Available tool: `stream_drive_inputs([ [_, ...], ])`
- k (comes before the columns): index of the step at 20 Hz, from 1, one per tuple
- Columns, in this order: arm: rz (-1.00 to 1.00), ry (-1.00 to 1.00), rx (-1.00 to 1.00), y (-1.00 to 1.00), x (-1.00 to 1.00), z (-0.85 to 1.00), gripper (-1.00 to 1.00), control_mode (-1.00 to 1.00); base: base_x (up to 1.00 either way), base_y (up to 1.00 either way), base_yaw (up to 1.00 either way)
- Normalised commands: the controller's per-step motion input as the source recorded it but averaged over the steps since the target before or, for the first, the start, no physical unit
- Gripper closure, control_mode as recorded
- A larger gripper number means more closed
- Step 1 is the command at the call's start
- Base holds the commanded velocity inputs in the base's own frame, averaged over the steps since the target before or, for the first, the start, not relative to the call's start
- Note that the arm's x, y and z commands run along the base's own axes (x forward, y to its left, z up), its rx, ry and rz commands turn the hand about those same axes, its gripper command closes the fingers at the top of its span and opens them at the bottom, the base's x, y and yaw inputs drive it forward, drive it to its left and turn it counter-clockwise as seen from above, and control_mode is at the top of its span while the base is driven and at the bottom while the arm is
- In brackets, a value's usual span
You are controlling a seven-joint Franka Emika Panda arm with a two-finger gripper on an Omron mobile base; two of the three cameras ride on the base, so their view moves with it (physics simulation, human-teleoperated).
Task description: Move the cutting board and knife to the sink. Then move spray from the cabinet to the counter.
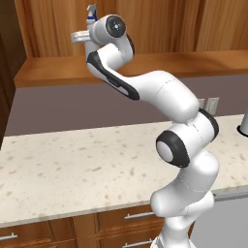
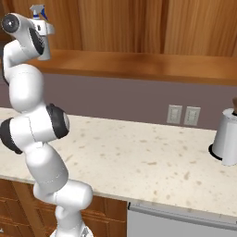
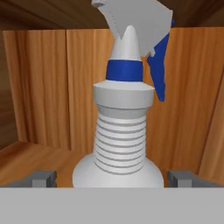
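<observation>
The counter (image 1: 72, 169) is seen stretching beige and speckled below the raised arm, with drawers (image 1: 116, 223) under its front edge. Two wall outlets (image 2: 183, 115) are set in the grey backsplash, and a white canister (image 2: 227, 136) is stood at the counter's far right. Higher up, inside the wooden cabinet (image 3: 43, 87), the spray (image 3: 122, 127) is found upright on the shelf — the gripper (image 3: 116, 179) is spread wide, one fingertip either side of its base, nothing clasped.
</observation>
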Motion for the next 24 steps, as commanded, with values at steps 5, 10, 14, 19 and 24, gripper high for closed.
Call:
stream_drive_inputs([
  [5, 0.00, 0.02, 0.00, 0.00, 0.15, -0.09, -1.00, -1.00, 0.00, 0.00, 0.00],
  [10, 0.00, 0.03, 0.00, 0.00, 0.11, -0.09, 1.00, -1.00, 0.00, 0.00, 0.00],
  [14, 0.00, 0.02, 0.00, 0.03, 0.04, -0.11, 1.00, -1.00, 0.00, 0.00, 0.00],
  [19, 0.00, 0.00, 0.00, 0.00, 0.00, -0.02, 1.00, -1.00, 0.00, 0.00, 0.00],
  [24, 0.00, 0.00, 0.00, 0.00, 0.00, 0.00, 1.00, -1.00, 0.00, 0.00, 0.00],
])
